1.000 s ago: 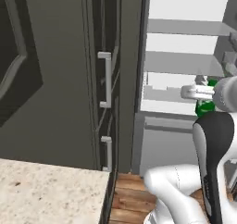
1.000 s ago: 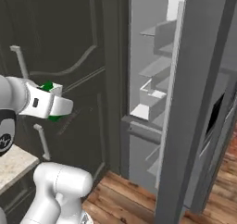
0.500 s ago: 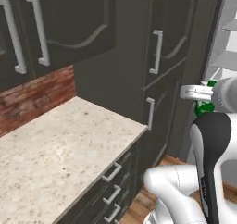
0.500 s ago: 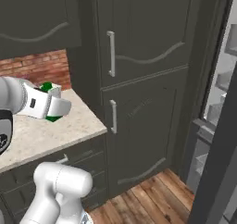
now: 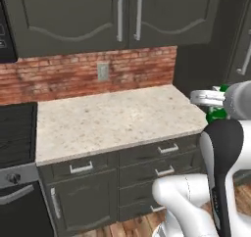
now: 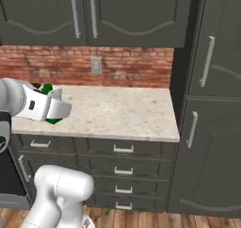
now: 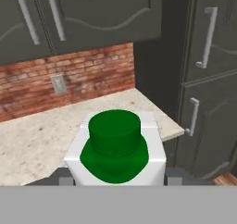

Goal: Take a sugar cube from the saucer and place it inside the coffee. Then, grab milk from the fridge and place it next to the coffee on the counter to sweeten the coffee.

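So the base has swung away from the dark grey fridge, beige speckled stone tabletop [image 5: 112, 123] now ahead. Fingers [image 7: 115, 179] clamped on the green-capped white milk carton [image 7: 115, 146], carried at 6 o'clock in the hand view. Just the drop-off left, I'd say.

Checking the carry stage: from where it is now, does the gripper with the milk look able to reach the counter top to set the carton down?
Probably yes. The gripper holds the milk beside the counter, above its surface, and nothing stands between them on the nearby stone.

Kitchen: stone counter [image 5: 117, 118], brick wall [image 5: 73, 74], cabinets [image 6: 127, 10]
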{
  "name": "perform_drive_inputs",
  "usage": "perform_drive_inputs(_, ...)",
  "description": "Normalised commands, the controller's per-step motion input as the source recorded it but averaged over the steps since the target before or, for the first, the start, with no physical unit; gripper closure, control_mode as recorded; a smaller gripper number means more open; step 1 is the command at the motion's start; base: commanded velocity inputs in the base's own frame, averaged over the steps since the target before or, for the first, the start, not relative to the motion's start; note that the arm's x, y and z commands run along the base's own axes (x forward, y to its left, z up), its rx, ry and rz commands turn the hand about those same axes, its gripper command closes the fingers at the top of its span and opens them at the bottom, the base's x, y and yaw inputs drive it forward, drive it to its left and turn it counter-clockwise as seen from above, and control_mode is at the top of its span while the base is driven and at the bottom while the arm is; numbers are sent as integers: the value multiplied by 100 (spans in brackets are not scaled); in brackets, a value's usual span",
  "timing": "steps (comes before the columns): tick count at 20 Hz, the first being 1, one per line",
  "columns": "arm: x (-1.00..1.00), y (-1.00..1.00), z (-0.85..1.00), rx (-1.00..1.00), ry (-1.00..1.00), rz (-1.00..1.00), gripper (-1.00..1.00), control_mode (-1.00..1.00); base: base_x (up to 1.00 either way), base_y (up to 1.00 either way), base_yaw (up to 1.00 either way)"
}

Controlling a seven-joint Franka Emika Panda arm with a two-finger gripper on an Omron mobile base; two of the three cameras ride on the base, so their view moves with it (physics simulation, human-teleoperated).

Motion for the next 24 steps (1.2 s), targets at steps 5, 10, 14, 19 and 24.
perform_drive_inputs(5,0,0,0,0,0,0,100,100,-52,1,100)
perform_drive_inputs(10,0,0,0,0,0,0,100,100,-36,22,98)
perform_drive_inputs(14,0,0,0,0,0,0,100,100,-5,38,92)
perform_drive_inputs(19,0,0,0,0,0,0,100,100,30,15,79)
perform_drive_inputs(24,0,0,0,0,0,0,100,100,71,5,66)
